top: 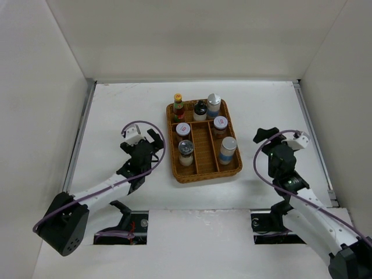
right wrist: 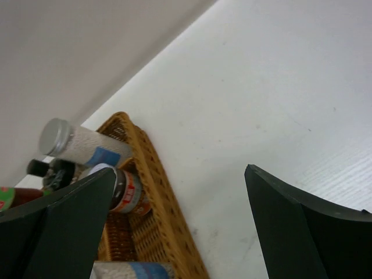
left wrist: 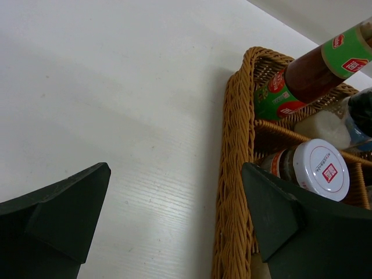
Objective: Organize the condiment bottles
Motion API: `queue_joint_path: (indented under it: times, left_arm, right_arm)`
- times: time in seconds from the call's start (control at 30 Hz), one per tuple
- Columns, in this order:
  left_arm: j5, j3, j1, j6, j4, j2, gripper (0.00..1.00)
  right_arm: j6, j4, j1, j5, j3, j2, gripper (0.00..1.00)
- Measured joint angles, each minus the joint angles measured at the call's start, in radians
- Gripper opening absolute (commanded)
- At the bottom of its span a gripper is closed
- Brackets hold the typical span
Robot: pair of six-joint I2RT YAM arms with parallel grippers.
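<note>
Seven condiment bottles [top: 186, 148], all upright inside the wicker tray [top: 206, 176], just right of centre in the overhead view. Along the upper row, left to right: slim yellow-capped bottle [top: 178, 107], dark bottle [top: 200, 110], grey-lidded shaker [top: 214, 105]. Lower left column: white-lidded jar [top: 183, 132] above a dark-topped jar [top: 186, 156]. Lower right column: another jar [top: 220, 126] above a white cylinder with a blue band [top: 227, 150]. Middle column bare. Split across compartments, presumably so the dividers keep each one standing and apart from its neighbours. Looks finished or nearly so, with every bottle housed. Outward from there, above the white table [top: 116, 104]: left gripper [top: 152, 139] near the tray's left wall, right gripper [top: 264, 136] near its right wall. Jaws of both spread wide and pinching nothing, with bare tabletop between the fingers in each wrist view. Probably held off to either side to avoid knocking the tray.
</note>
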Motion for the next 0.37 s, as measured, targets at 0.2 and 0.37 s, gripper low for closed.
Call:
queue_joint_path:
  times: [0.2,0.37]
  left_arm:
    - [0.0,0.006,-0.001,0.0,-0.008,0.026,1.0]
    - [0.001,0.014,-0.011,0.0,-0.008,0.05,1.0]
  right_arm:
    - [0.061,0.003,-0.092,-0.101,-0.016,0.068,1.0]
    - [0.073,0.014,-0.096,-0.148,-0.016,0.122,1.0]
